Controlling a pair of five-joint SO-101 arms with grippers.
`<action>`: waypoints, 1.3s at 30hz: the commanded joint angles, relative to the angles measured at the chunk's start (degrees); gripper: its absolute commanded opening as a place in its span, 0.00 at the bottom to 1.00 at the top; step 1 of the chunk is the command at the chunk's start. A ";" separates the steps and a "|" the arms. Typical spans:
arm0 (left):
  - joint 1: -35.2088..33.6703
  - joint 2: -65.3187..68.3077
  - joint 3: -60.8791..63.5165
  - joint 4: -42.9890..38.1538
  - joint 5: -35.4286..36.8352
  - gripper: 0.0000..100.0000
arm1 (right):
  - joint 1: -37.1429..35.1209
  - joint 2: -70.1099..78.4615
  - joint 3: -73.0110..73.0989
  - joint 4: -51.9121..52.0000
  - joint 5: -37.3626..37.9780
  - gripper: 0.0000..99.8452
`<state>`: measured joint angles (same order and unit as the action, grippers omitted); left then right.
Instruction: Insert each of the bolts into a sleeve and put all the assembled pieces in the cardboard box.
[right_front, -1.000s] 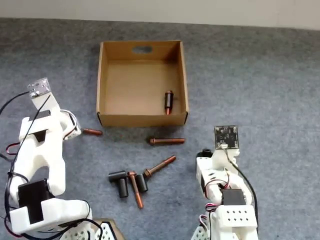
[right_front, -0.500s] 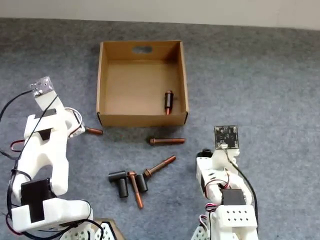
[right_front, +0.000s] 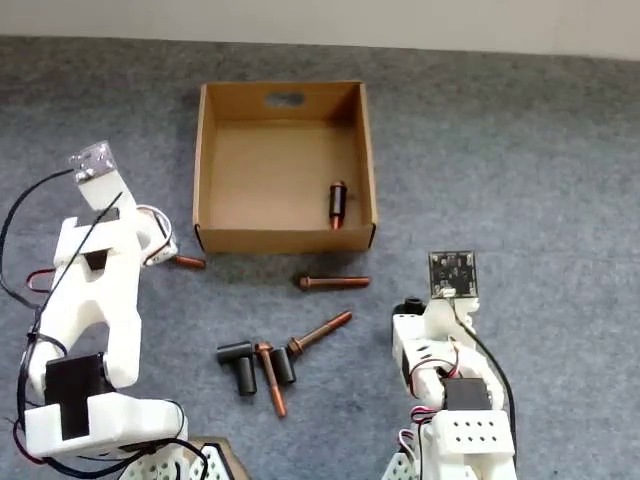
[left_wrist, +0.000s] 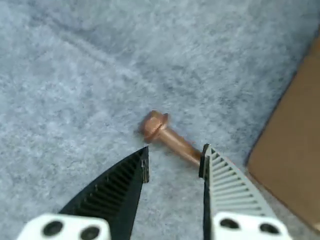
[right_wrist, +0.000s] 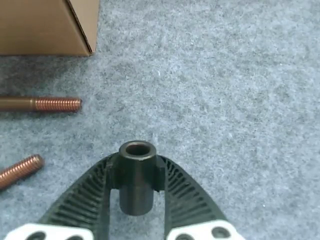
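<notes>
Hovering with its jaws parted, your left gripper (left_wrist: 175, 162) hangs over a copper bolt (left_wrist: 159, 128) on the carpet, just beside the cardboard box (left_wrist: 295, 150). Your right gripper (right_wrist: 136, 167) is clamped on a black sleeve (right_wrist: 136, 156). One assembled piece (right_front: 338, 205) lies in the box, with loose bolts (right_front: 335, 283) and spare sleeves (right_front: 240, 365) in front of it.

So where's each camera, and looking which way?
High view: fixed overhead, looking down on the cardboard box, left arm and right arm.
Left wrist view: on left arm, facing down at a copper bolt past its open left gripper.
Right wrist view: on right arm, facing down; right gripper shut on a black sleeve.
High and left wrist views share that bolt.
</notes>
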<state>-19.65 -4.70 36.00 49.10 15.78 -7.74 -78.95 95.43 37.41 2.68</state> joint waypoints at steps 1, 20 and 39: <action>1.54 -0.22 -5.41 5.10 2.90 0.20 | 0.40 -0.66 -0.66 -1.10 -0.09 0.01; 4.44 0.04 -2.24 7.47 18.64 0.20 | 0.40 -0.66 -1.19 -1.10 -0.09 0.01; 2.24 9.71 -2.07 0.00 23.21 0.19 | 0.57 -0.66 -1.19 -0.84 -0.09 0.01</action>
<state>-15.69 1.63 37.85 48.04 37.14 -7.74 -78.95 95.43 37.41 2.68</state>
